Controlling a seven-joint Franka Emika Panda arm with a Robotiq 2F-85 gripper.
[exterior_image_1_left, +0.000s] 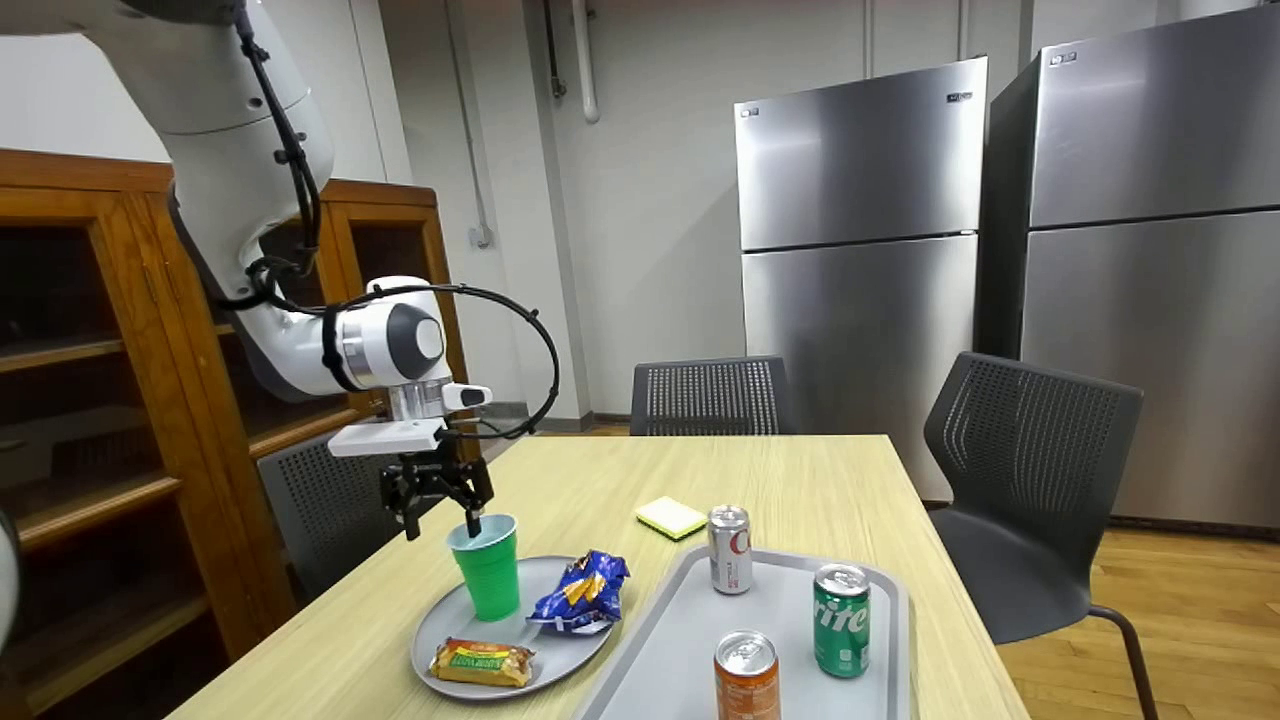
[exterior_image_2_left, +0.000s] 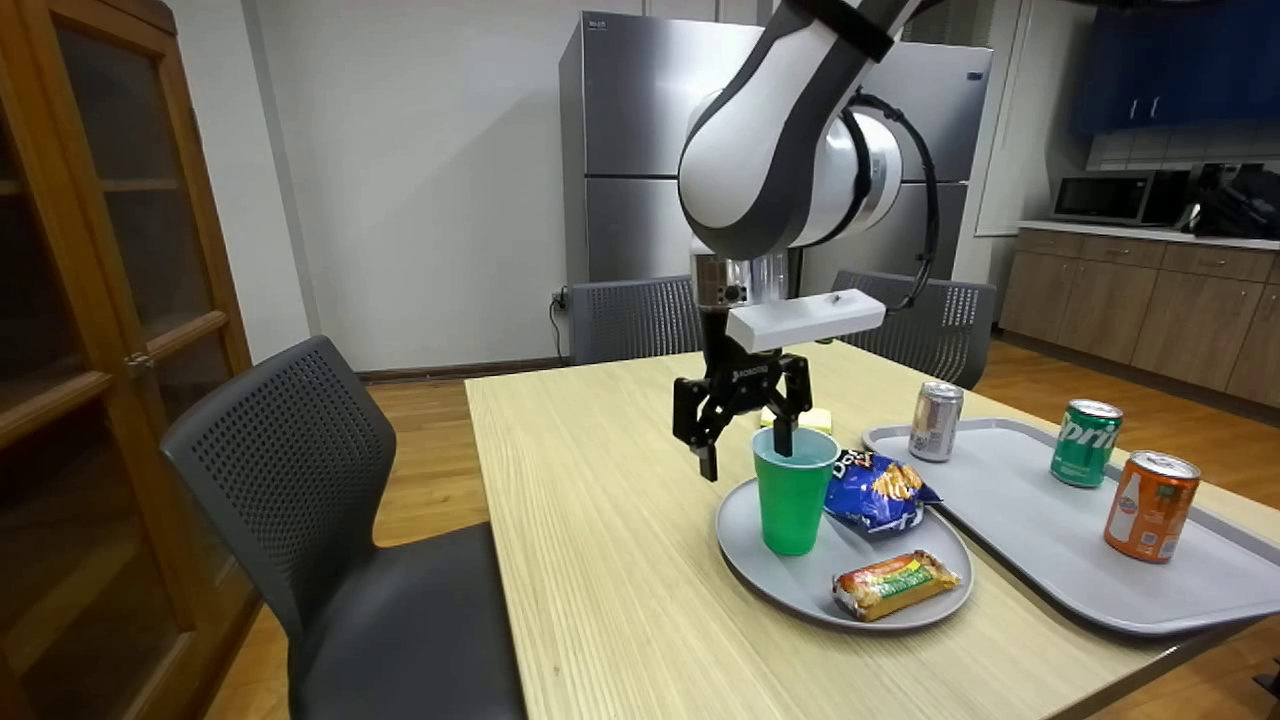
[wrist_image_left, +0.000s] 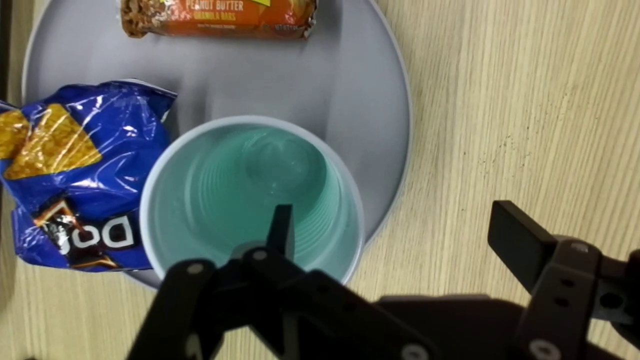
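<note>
My gripper (exterior_image_1_left: 443, 527) stands open above the table, with nothing clasped between its fingers. A green plastic cup (exterior_image_2_left: 790, 510) is upright on a round grey plate (exterior_image_2_left: 742, 545). In the wrist view one finger (wrist_image_left: 283, 225) reaches over the cup's mouth, while the opposite finger (wrist_image_left: 520, 240) is out beyond the rim, over bare wood. Both exterior views show that first fingertip at or just inside the cup's opening; contact cannot be told. Beside the cup on the plate lie a blue chip bag (wrist_image_left: 90, 150) and a wrapped granola bar (exterior_image_1_left: 482, 662). The cup looks empty inside.
A grey tray (exterior_image_1_left: 665, 650) adjoins the plate, bearing a silver can (exterior_image_1_left: 730, 555), a green Sprite can (exterior_image_1_left: 841, 625) and an orange can (exterior_image_2_left: 1150, 510). Behind lies a yellow sponge (exterior_image_1_left: 671, 517). Dark chairs (exterior_image_2_left: 300, 480) surround the table; a wooden cabinet (exterior_image_1_left: 150, 400) stands nearby.
</note>
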